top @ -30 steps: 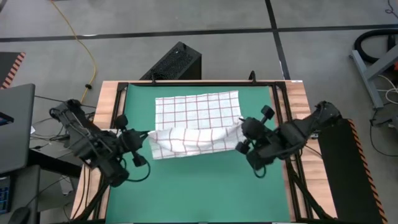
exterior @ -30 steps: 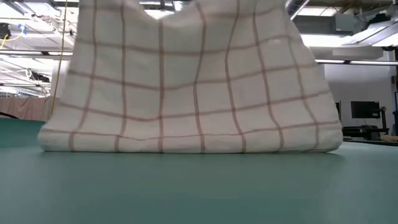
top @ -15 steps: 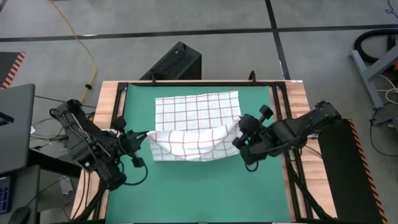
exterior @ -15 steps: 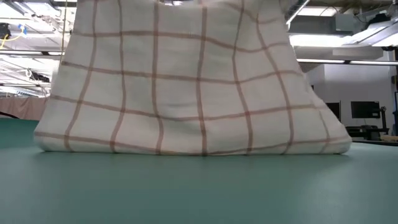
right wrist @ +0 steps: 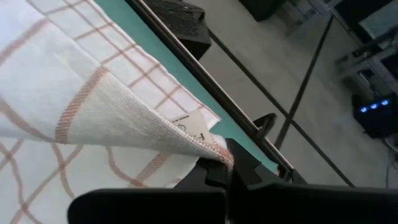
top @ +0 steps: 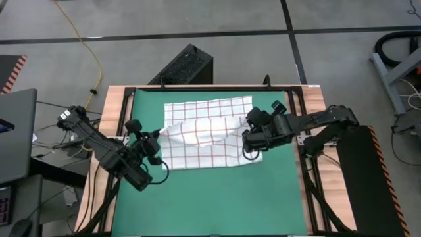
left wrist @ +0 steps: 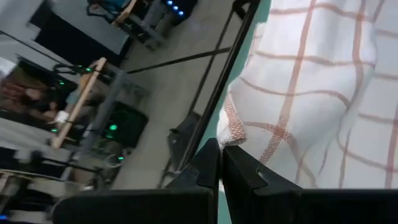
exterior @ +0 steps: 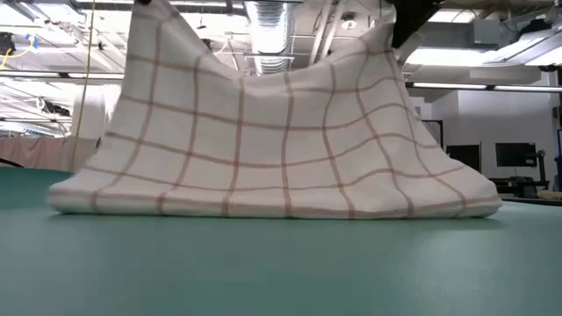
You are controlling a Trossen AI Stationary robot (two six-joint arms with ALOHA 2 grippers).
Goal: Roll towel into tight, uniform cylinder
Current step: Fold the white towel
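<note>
Both pincers, left [top: 156, 138] and right [top: 248, 135], clamp corners of the white red-checked cloth towel [top: 207, 135], lifted mid-fold; next, lay that edge down evenly

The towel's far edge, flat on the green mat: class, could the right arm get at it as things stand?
Probably not yet: the right tool is shut on a lifted towel corner, so it must release first.

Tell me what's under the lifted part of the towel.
The towel is raised by the left gripper and right gripper; its own lower layer lies below on the green mat. Anything between stays hidden.
</note>
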